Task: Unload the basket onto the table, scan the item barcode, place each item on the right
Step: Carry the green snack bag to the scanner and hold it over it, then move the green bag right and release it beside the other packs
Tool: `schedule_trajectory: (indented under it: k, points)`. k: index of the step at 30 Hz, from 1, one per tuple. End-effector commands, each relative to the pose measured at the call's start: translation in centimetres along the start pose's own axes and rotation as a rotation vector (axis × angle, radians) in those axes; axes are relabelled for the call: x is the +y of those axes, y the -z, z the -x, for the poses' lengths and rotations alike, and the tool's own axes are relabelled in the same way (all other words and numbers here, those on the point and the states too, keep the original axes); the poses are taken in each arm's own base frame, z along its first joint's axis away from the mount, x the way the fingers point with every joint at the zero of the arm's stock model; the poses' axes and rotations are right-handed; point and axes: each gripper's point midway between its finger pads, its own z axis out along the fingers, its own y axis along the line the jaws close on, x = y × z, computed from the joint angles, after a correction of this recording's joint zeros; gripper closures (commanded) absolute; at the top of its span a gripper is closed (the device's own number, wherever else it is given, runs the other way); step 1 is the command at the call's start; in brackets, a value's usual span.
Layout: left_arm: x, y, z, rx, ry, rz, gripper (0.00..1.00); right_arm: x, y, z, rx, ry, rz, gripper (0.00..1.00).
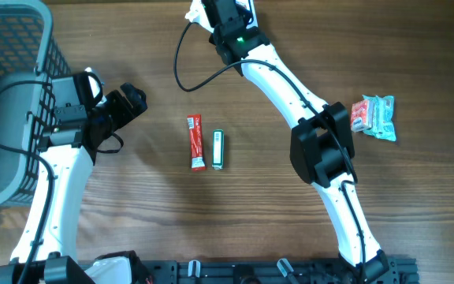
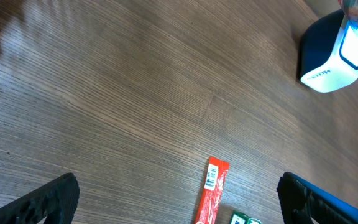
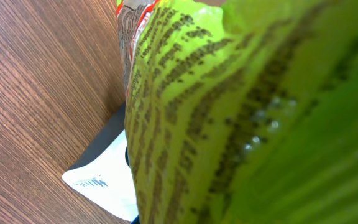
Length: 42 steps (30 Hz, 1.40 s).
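The right wrist view shows the glossy, crinkled green packet (image 3: 241,112) that the right tool (image 1: 211,11) is clamped on, over a boxy white scanner (image 3: 104,180) on the wood-grain surface (image 3: 36,93); left tool (image 1: 131,101) wide open, empty.

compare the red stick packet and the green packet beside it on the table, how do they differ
Colour: the red stick packet is red with white print, the green packet green and white. Length: the red stick packet is clearly longer than the green packet. Pose: the red stick packet lies slightly tilted, the green packet straighter. Both lie flat on the table, side by side with a narrow gap.
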Motion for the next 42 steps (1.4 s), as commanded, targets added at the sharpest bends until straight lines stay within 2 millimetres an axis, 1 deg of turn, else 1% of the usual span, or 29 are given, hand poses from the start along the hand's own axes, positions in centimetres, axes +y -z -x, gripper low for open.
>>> schedule_trajectory:
  k: [1, 5, 7, 8, 9, 11, 12, 14, 15, 16, 17, 19, 20, 23, 24, 27, 28, 30, 34, 36, 39, 40, 41, 42]
  points:
    - [0.1, -0.2, -0.1, 0.007, -0.005, -0.003, 0.0, -2.8, 2.1, 1.5, -0.055, -0.1, -0.028, 0.96]
    - [0.1, -0.2, -0.1, 0.007, -0.005, -0.003, 0.0, -6.4, 4.4, 1.9, -0.097, -0.213, -0.063, 0.96]
    - [0.1, -0.2, -0.1, 0.007, -0.005, -0.003, 0.0, -8.3, 5.9, 2.2, -0.134, -0.268, -0.065, 0.96]
    - [0.1, -0.2, -0.1, 0.007, -0.005, -0.003, 0.0, -9.9, 7.4, 2.5, -0.169, -0.317, -0.055, 0.96]
    - [0.1, -0.2, -0.1, 0.007, -0.005, -0.003, 0.0, -10.8, 8.6, 2.7, -0.194, -0.354, -0.045, 0.96]
    - [0.1, -0.2, -0.1, 0.007, -0.005, -0.003, 0.0, -13.4, 12.2, 2.6, -0.245, -0.469, -0.002, 0.96]
    - [0.1, -0.2, -0.1, 0.007, -0.005, -0.003, 0.0, -14.4, 14.0, 2.1, -0.246, -0.523, 0.015, 0.96]
    - [0.1, -0.2, -0.1, 0.007, -0.005, -0.003, 0.0, -15.4, 17.1, 0.4, -0.222, -0.601, 0.064, 0.95]
    - [0.1, -0.2, -0.1, 0.007, -0.005, -0.003, 0.0, -15.7, 18.6, -0.7, -0.199, -0.637, 0.094, 0.96]
    - [0.1, -0.2, -0.1, 0.007, -0.005, -0.003, 0.0, -15.7, 20.4, -2.3, -0.162, -0.682, 0.139, 0.96]
    - [0.1, -0.2, -0.1, 0.007, -0.005, -0.003, 0.0, -15.6, 21.4, -3.5, -0.132, -0.71, 0.166, 0.96]
    - [0.1, -0.2, -0.1, 0.007, -0.005, -0.003, 0.0, -15.0, 23.0, -6.1, -0.055, -0.772, 0.228, 0.96]
    - [0.1, -0.2, -0.1, 0.007, -0.005, -0.003, 0.0, -14.7, 23.5, -7.8, -0.005, -0.797, 0.255, 0.96]
    - [0.1, -0.2, -0.1, 0.007, -0.005, -0.003, 0.0, -12.2, 23.9, -14.2, 0.24, -0.821, 0.342, 0.96]
    - [0.1, -0.2, -0.1, 0.007, -0.005, -0.003, 0.0, -10.6, 24.0, -16.6, 0.344, -0.831, 0.395, 0.96]
    - [0.1, -0.2, -0.1, 0.007, -0.005, -0.003, 0.0, -7.1, 23.8, -19.9, 0.503, -0.855, 0.524, 0.96]
    - [0.1, -0.2, -0.1, 0.007, -0.005, -0.003, 0.0, -5.7, 23.2, -21.2, 0.568, -0.873, 0.551, 0.95]
    - [0.1, -0.2, -0.1, 0.007, -0.005, -0.003, 0.0, -3.4, 22.3, -23.4, 0.662, -0.891, 0.576, 0.95]
    - [0.1, -0.2, -0.1, 0.007, -0.005, -0.003, 0.0, 0.6, 19.9, -28.1, 0.826, -0.885, 0.538, 0.96]
    - [0.1, -0.2, -0.1, 0.007, -0.005, -0.003, 0.0, 1.8, 19.0, -30.2, 0.88, -0.852, 0.489, 0.96]
    - [0.1, -0.2, -0.1, 0.007, -0.005, -0.003, 0.0, 1.5, 18.3, -32.5, 0.94, -0.847, 0.372, 0.96]
    - [0.1, -0.2, -0.1, 0.007, -0.005, -0.003, 0.0, 1.0, 18.2, -33.0, 0.948, -0.849, 0.337, 0.86]
    - [0.1, -0.2, -0.1, 0.007, -0.005, -0.003, 0.0, 0.7, 18.0, -33.2, 0.944, -0.851, 0.324, 0.34]
    - [0.1, -0.2, -0.1, 0.007, -0.005, -0.003, 0.0, 0.6, 17.9, -33.2, 0.941, -0.855, 0.318, 0.12]
